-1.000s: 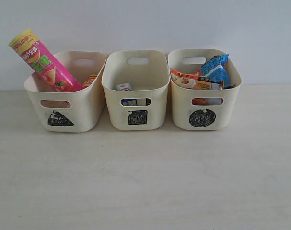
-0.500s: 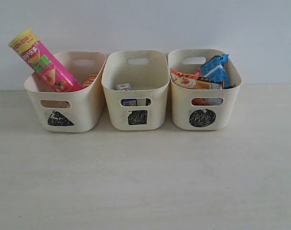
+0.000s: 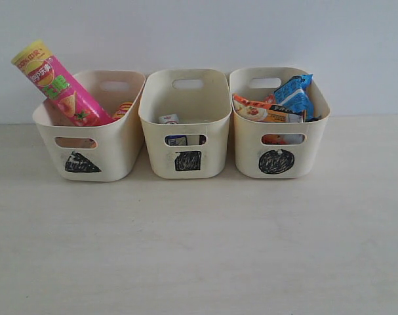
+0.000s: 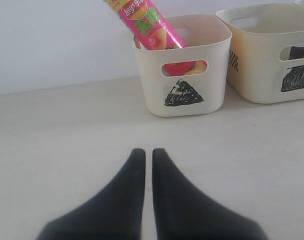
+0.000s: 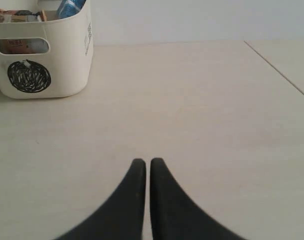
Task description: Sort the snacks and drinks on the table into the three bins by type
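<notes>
Though both empty | left end effector (image 4: 144, 152) closed | right end effector (image 5: 143, 161) closed

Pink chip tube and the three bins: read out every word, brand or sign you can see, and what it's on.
"Lay's": logo on the pink chip tube.
Black triangle, no words: left bin.
Black square: middle bin.
Black circle: right bin.
Tube's lid-band lettering, blue packet, orange bag: too blurred to read.
</notes>
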You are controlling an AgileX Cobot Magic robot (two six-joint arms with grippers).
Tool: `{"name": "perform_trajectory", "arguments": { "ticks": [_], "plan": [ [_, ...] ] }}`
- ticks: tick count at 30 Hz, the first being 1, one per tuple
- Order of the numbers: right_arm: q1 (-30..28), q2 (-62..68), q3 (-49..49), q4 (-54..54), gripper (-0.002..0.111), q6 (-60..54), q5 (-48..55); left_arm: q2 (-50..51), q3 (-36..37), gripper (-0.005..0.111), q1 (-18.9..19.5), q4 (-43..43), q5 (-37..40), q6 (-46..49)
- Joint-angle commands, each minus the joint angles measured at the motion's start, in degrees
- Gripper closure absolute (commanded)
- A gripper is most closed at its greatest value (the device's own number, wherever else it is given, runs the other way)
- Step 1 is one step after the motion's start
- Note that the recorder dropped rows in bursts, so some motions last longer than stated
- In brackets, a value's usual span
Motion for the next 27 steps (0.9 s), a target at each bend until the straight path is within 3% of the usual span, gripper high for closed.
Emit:
{"name": "perform_trajectory", "arguments": {
  "ticks": [1, 5, 14, 27],
  "plan": [
    [-0.22, -0.37, -0.03, -0.1, 0.107, -0.28, -0.01, -0.13, 0.18, 0.102, 0.0, 5.45, -0.01, 0.14],
    [-0.22, -0.37, -0.03, -0.1, 0.107, -0.28, -0.01, -0.13, 0.18, 0.102, 0.01, 11.94, 0.3, -21.99],
    [-0.22, -0.37, -0.03, -0.1, 0.107, -0.28, -0.01, -0.13, 0.18, 0.102, 0.01, 7.84, 0.41, -14.52],
    [-0.22, -0.37, -0.03, -0.1, 0.107, -0.28, -0.01, -0.13, 0.18, 0.102, 0.0, 8.0, 0.25, -14.53]
  ]
}}
